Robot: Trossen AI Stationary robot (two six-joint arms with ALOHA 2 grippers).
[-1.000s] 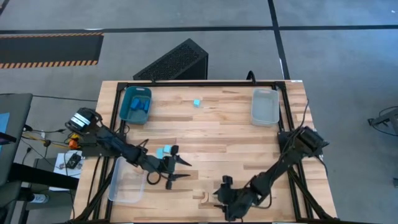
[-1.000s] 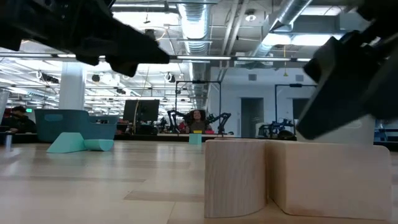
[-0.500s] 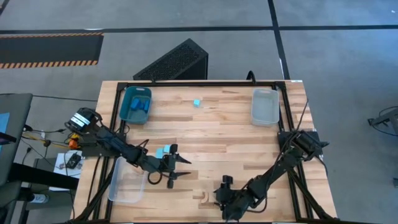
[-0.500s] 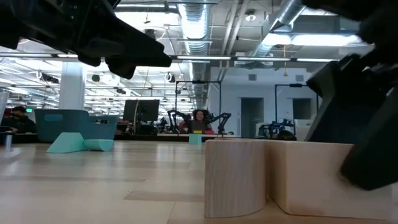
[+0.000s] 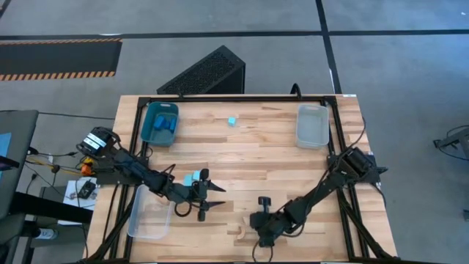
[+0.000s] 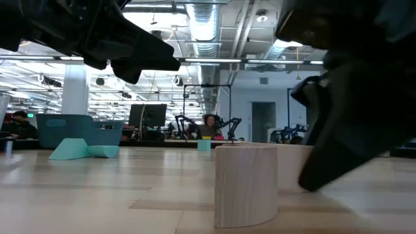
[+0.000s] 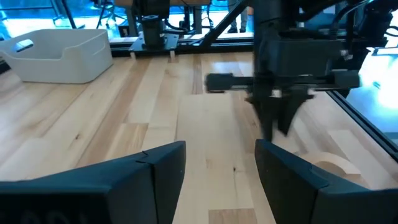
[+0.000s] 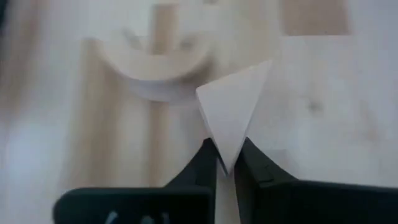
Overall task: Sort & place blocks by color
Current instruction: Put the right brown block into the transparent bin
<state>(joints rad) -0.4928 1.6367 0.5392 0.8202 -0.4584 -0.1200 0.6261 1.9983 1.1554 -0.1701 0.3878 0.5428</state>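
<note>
My right gripper [image 5: 260,224] stands near the table's front edge, shut on a pale wood block [image 8: 231,106] that shows as a triangle. Beside it a pale half-round wood block [image 6: 246,185] stands on the table on its flat side. It shows as an arch [image 8: 155,62] in the right wrist view. My left gripper [image 5: 217,198] hovers open at the near left, next to two turquoise blocks [image 5: 192,178] that lie on the table. A small turquoise cube [image 5: 231,122] lies toward the far edge. Dark blue blocks lie in the blue tray [image 5: 152,132]. My right gripper pinches one pointed corner [image 8: 226,157] of the pale wood block between its two fingertips. The rest of the block reaches out past the fingers. Seen from the left wrist, the fingers [image 7: 277,121] point down at the table. Whether the block touches the table I cannot tell.
A pale grey tray [image 5: 312,126] stands at the far right and a clear tray [image 5: 149,214] at the near left, under my left arm. A black frame rail [image 5: 242,98] runs around the table's edges. Bare wood lies between the two grippers.
My right gripper has gone toward the far edge and a little to the left. The wood block that stood against the half-round one has left that spot, and the half-round block has stayed. My left gripper has kept still.
</note>
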